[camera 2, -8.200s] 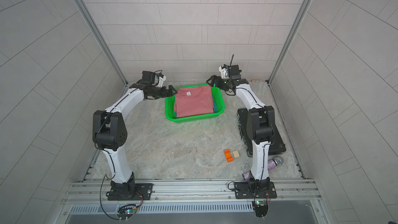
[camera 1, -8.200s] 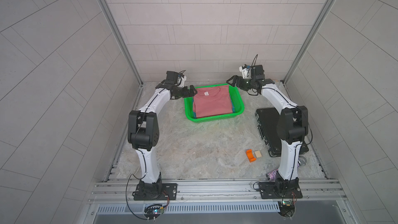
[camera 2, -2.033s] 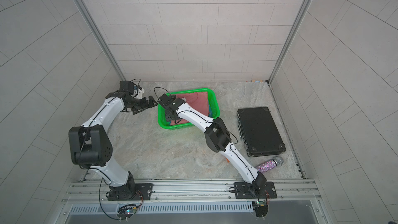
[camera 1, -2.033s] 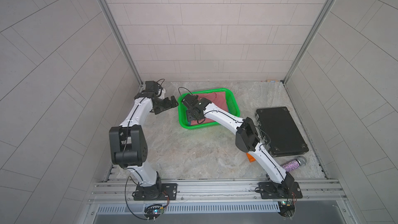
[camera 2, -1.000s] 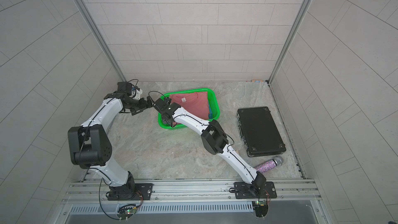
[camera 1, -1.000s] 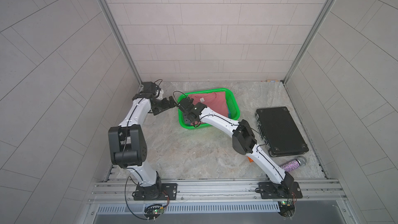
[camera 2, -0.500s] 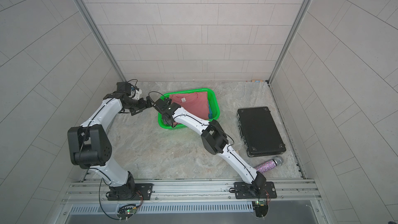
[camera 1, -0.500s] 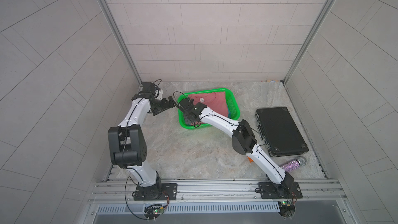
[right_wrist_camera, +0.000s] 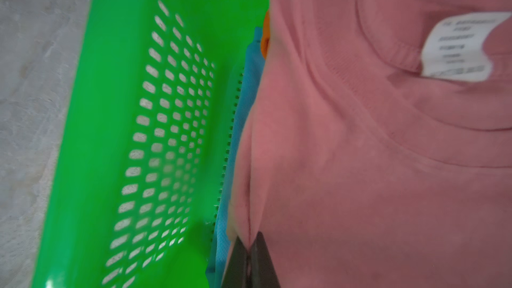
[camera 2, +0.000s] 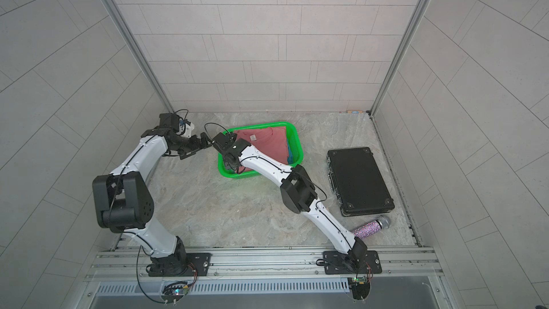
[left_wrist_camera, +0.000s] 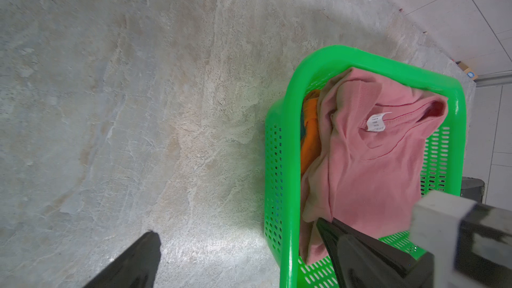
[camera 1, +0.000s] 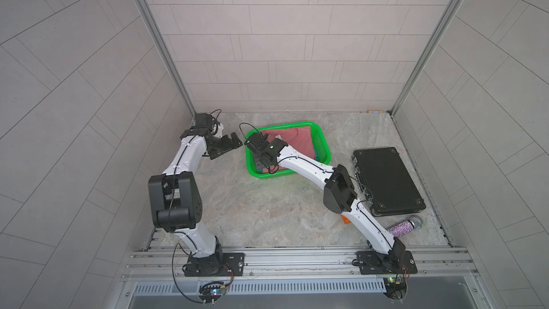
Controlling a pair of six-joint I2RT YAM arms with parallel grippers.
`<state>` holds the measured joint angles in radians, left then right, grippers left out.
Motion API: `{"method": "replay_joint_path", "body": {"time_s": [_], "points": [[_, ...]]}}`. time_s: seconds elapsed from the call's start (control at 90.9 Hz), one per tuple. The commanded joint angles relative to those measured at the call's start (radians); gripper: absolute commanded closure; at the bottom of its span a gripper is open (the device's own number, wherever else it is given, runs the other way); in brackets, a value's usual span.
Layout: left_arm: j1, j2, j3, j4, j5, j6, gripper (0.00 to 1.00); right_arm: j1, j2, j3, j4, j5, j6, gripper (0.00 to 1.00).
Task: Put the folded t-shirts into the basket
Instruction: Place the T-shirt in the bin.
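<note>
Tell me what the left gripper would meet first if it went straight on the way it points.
Probably the near wall of the basket; the open left gripper points at it. The right arm hangs just above, so height is uncertain.

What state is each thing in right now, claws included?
basket: upright, holding three shirts.
pink t-shirt: topmost, rumpled.
orange t-shirt: beneath the pink.
blue t-shirt: beneath the pink.
left claw: open, empty.
right claw: shut on pink t-shirt's edge.
black case: closed, flat.
microphone: lying on its side.
</note>
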<state>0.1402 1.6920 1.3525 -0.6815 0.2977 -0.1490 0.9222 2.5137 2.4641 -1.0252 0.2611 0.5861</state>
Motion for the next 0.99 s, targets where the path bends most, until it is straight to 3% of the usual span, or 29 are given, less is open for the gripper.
{"method": "replay_joint_path", "body": {"time_s": [0.0, 0.572, 0.605, 0.66, 0.693, 0.979], "points": [[0.008, -0.011, -0.016, -0.002, 0.022, 0.004, 0.00, 0.015, -0.070, 0.012, -0.041, -0.020, -0.007, 1.00], [0.009, -0.013, -0.020, -0.004, 0.038, 0.004, 0.00, 0.039, -0.072, -0.107, -0.041, -0.103, 0.022, 1.00], [0.009, -0.011, -0.018, -0.004, 0.044, 0.004, 0.00, 0.040, -0.074, -0.106, -0.041, -0.098, 0.024, 0.90], [0.009, -0.008, -0.014, -0.006, 0.060, 0.005, 0.00, 0.038, -0.081, -0.104, -0.042, -0.085, 0.027, 0.65], [0.009, -0.005, -0.012, -0.007, 0.069, 0.006, 0.00, 0.037, -0.092, -0.102, -0.042, -0.076, 0.025, 0.58], [0.009, -0.014, 0.023, -0.006, 0.084, 0.057, 0.00, 0.000, -0.288, -0.106, -0.041, -0.046, -0.015, 0.35]]}}
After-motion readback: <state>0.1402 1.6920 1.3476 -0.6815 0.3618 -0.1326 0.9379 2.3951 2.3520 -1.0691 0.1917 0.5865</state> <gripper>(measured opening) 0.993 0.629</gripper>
